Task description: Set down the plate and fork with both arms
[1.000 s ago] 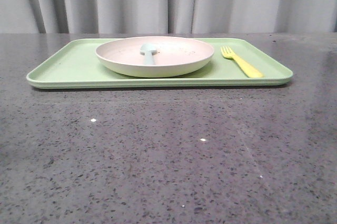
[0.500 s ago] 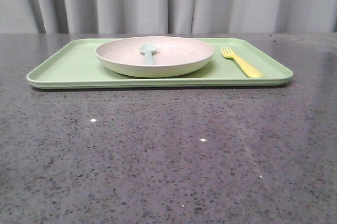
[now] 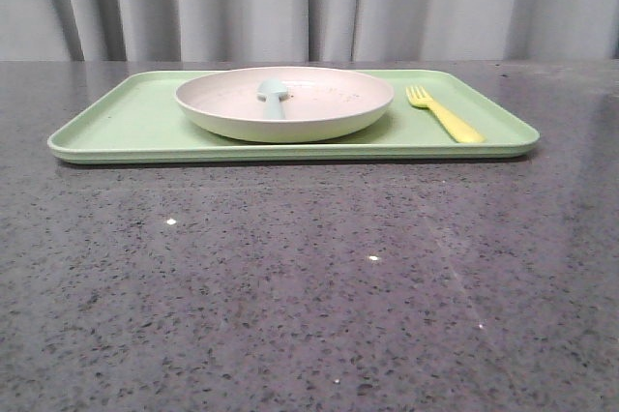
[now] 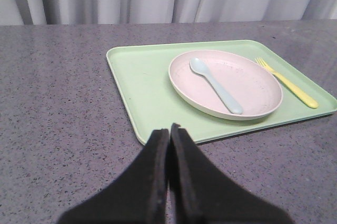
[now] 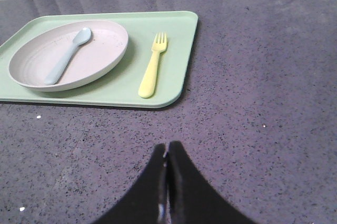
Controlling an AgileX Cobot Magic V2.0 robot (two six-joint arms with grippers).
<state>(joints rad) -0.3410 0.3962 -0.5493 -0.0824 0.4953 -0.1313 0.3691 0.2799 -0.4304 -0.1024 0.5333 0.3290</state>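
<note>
The plate (image 3: 319, 120), pinkish-cream inside, sits near the middle of the light-green tray (image 3: 126, 127). It also shows in the left wrist view (image 4: 253, 84) and the right wrist view (image 5: 100, 50). The yellow fork (image 3: 445, 117) lies on the tray to the right of the plate, tines pointing away; it also shows in both wrist views (image 4: 292, 84) (image 5: 151, 71). My left gripper (image 4: 169, 129) is shut and empty, above the table in front of the tray. My right gripper (image 5: 167, 148) is shut and empty, above the table in front of the fork. Neither gripper shows in the front view.
A pale blue spoon (image 4: 218, 86) lies in the plate (image 5: 66, 58) (image 3: 273, 98). The tray stands at the back of the dark speckled table (image 3: 309, 286). A grey curtain (image 3: 309, 1) hangs behind the table.
</note>
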